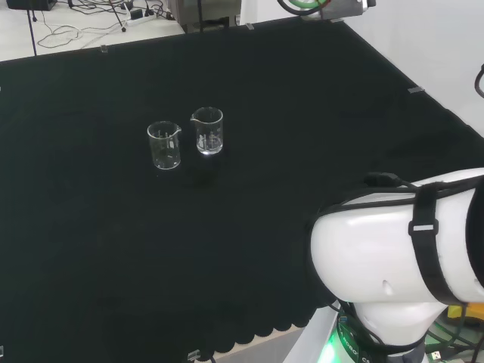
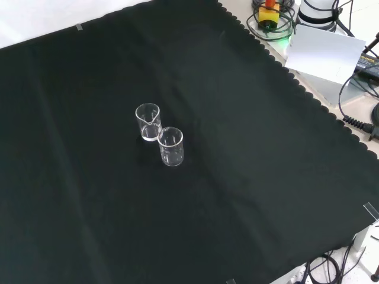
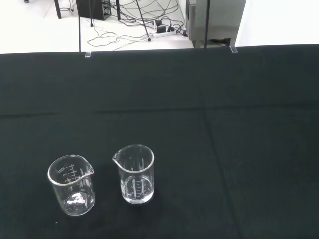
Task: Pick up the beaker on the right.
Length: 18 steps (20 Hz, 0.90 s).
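Two small clear glass beakers stand upright close together on the black cloth. In the head view one beaker [image 1: 164, 145] is on the left and the other beaker [image 1: 208, 131] is to its right and a little farther off. The front view shows them one behind the other: a nearer beaker [image 2: 171, 146] and a farther beaker [image 2: 148, 122], almost touching. From the wrist view, both appear a short way ahead, one beaker [image 3: 72, 184] beside the other beaker [image 3: 135, 174]. The right one holds a little clear liquid; the left one looks empty.
The arm's white link [image 1: 401, 257] fills the head view's lower right, well away from the beakers. The cloth's scalloped edge [image 2: 296, 80] runs along the front view's right, with cables and a white box [image 2: 325, 52] beyond it.
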Each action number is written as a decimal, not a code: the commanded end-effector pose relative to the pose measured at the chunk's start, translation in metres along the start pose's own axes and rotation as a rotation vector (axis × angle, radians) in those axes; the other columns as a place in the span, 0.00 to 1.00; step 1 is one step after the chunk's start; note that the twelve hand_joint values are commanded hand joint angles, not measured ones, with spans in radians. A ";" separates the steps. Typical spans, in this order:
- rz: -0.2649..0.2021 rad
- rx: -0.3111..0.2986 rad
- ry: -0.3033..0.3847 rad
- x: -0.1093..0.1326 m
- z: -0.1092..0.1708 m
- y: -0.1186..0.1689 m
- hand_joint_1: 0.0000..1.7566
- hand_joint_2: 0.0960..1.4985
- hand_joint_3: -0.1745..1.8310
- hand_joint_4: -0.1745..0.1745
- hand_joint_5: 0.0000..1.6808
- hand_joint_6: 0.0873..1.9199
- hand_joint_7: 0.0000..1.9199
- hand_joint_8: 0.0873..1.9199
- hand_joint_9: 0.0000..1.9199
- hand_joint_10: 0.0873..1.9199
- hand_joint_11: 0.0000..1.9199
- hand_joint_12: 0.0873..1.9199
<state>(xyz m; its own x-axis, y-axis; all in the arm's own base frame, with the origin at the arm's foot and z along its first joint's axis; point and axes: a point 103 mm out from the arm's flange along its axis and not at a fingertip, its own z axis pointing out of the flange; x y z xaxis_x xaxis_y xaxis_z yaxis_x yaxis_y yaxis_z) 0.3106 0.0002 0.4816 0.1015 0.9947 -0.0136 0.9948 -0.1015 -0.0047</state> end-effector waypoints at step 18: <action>0.018 0.114 0.137 -0.032 0.147 0.106 0.22 0.74 0.20 0.38 0.23 0.04 0.06 0.27 0.12 0.33 0.00 0.67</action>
<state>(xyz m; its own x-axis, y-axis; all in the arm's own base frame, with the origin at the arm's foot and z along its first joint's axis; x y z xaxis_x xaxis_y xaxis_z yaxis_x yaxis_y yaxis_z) 0.3671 -0.0304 0.3906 0.1438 0.9887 0.0418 0.9850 -0.1389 -0.1027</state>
